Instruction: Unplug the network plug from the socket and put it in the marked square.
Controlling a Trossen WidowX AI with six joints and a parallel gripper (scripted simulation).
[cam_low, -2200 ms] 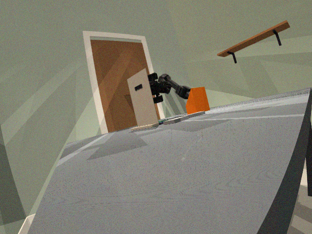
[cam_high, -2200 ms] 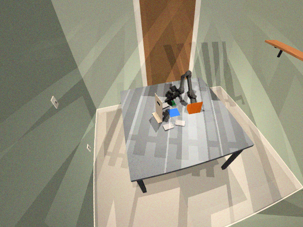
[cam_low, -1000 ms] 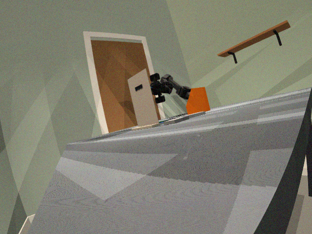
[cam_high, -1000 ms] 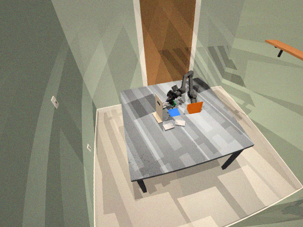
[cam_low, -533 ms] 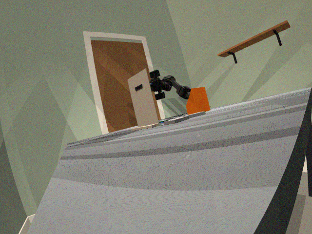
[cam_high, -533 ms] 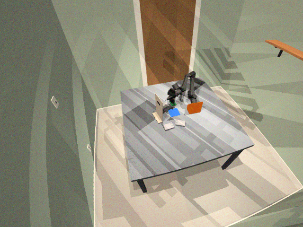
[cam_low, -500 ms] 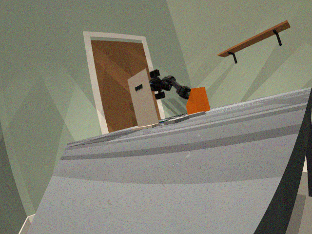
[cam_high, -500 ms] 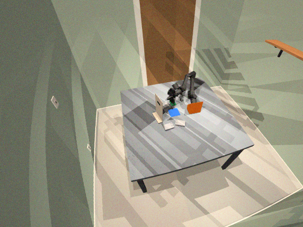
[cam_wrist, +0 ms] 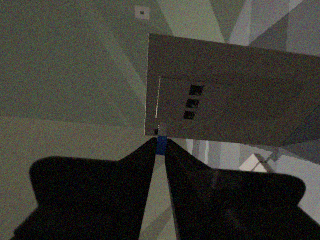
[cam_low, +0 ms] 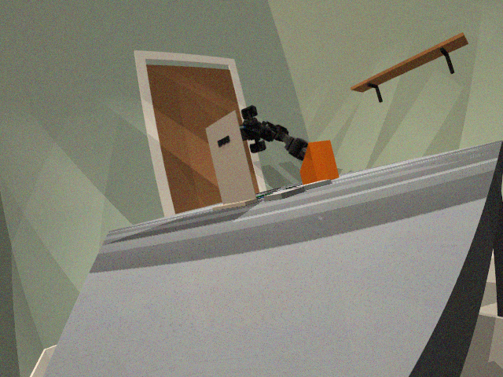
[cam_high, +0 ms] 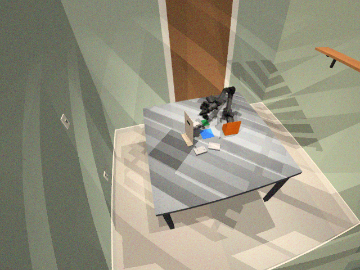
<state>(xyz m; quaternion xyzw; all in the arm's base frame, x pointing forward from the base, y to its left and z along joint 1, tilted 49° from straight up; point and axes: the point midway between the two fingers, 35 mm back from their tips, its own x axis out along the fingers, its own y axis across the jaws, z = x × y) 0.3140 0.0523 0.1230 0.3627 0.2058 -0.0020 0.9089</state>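
Between the two dark fingertips in the wrist view sits the small blue plug (cam_wrist: 161, 145), pinched by the gripper (cam_wrist: 161, 148), whose jaws are closed nearly together on it. The plug is right at the lower corner of the upright panel (cam_wrist: 225, 95); whether it is still seated in a socket or just clear of the panel cannot be told. Three dark socket openings (cam_wrist: 192, 102) show in a row further along the panel face, apart from the plug.

In the top view the panel (cam_high: 188, 127) stands on a tan base near the middle of the grey table (cam_high: 226, 174), with the black arm (cam_high: 215, 104) reaching to it from the far side. Just beside the panel lie a blue square (cam_high: 207, 133) and a green patch (cam_high: 205, 122), the latter under the gripper. An orange block (cam_high: 231, 127) stands near the arm's base, close beside the blue square. Two pale flat plates (cam_high: 207, 148) lie on the table just in front of the blue square.
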